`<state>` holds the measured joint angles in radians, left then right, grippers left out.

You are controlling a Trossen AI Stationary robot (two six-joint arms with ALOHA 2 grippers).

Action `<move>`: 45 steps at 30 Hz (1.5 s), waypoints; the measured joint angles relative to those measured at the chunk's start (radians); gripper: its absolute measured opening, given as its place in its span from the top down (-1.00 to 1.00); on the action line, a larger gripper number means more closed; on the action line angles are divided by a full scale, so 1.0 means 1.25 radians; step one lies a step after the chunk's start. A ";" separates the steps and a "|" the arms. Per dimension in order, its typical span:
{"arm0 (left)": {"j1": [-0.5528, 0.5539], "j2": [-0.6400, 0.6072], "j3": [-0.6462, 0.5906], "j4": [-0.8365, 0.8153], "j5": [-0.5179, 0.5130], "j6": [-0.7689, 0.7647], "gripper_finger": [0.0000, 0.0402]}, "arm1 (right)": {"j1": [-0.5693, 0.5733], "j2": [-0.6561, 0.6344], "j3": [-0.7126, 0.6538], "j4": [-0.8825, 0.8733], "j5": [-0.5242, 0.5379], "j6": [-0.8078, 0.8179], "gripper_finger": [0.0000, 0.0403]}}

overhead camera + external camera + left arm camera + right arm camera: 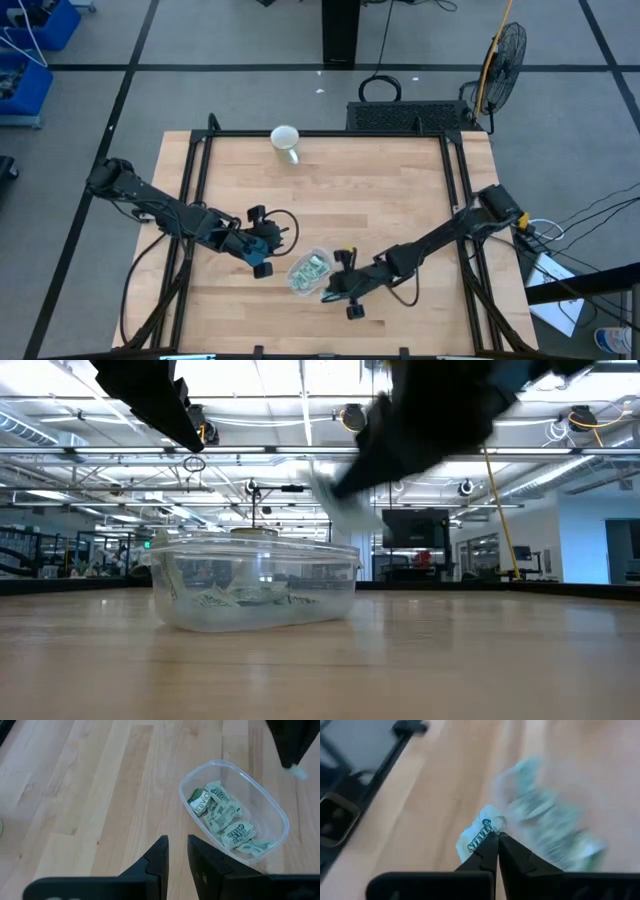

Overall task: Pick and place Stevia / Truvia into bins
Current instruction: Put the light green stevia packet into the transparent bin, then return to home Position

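Note:
The see-through plastic bin [306,273] [278,815] [255,592] stands on the wood near the table's near edge. Several pale green and white Stevia sachets [225,820] [311,267] lie inside it. My right gripper [496,836] [328,292] hovers just right of the bin and is shut on one more sachet [479,836]. That sachet also shows as a pale scrap [299,772] in the left wrist view. My left gripper [178,852] [262,247] hangs left of the bin, holding nothing, its fingers a narrow gap apart. My right gripper pinches one Stevia sachet by an edge [492,826] between its two fingertips. The sachet is lifted clear of the table beside the bin. Its printed face sticks out past the fingertips.
A white mug [286,142] stands at the table's far edge, well away from both arms. Black frame rails [196,170] run along the table's left and right sides. Bare wood [380,200] lies between the bin and the mug.

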<state>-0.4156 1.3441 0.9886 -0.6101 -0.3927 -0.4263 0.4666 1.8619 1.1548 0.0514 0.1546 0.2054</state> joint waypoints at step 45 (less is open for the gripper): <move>-0.021 -0.372 0.000 -0.454 -0.111 -0.115 0.62 | -0.142 -0.488 0.000 -0.436 0.041 0.028 0.44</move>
<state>-0.4413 0.8794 0.9886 -1.1781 -0.5311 -0.5701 0.2886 1.2522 1.1545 -0.4942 0.2064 0.2399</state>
